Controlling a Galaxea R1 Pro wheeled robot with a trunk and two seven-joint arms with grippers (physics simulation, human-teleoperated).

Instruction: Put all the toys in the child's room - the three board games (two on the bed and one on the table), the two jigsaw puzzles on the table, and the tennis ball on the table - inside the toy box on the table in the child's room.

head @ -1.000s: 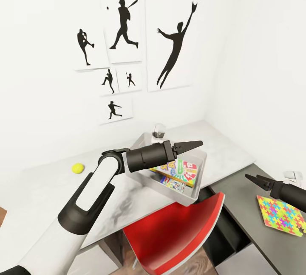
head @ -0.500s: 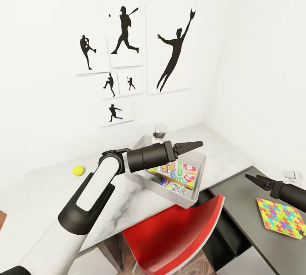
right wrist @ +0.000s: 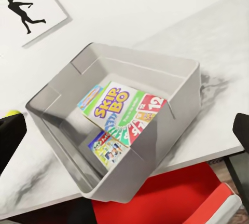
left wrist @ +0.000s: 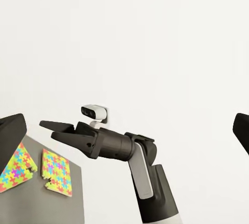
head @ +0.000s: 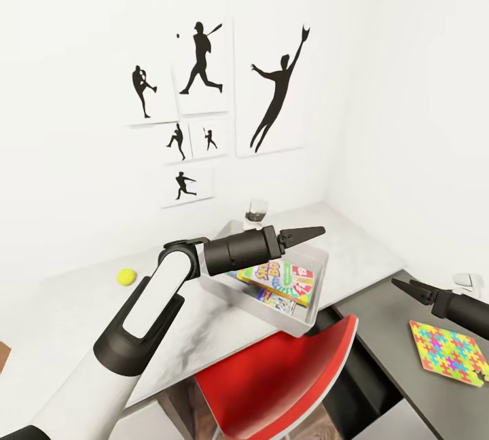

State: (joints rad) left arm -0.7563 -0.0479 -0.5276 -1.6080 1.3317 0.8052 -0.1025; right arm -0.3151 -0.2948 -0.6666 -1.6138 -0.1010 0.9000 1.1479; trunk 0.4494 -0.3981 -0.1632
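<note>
Multicoloured jigsaw puzzle (head: 451, 352) lies on the dark cabinet top (head: 380, 304) just below your right gripper (head: 402, 285), which is open and empty; lower squarely before closing.

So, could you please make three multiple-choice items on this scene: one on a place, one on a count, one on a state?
1. Where is the tennis ball?
A. In the toy box
B. On the table
C. On the chair

2. How many jigsaw puzzles lie on the dark cabinet top?
A. One
B. Two
C. Four

3. What does the left gripper hold?
A. Nothing
B. The ball
C. A puzzle

Answers: 1 B, it rests on the pale table, apart from the toy box. 2 B, the left wrist view shows two. 3 A, nothing between its jaws.
</note>
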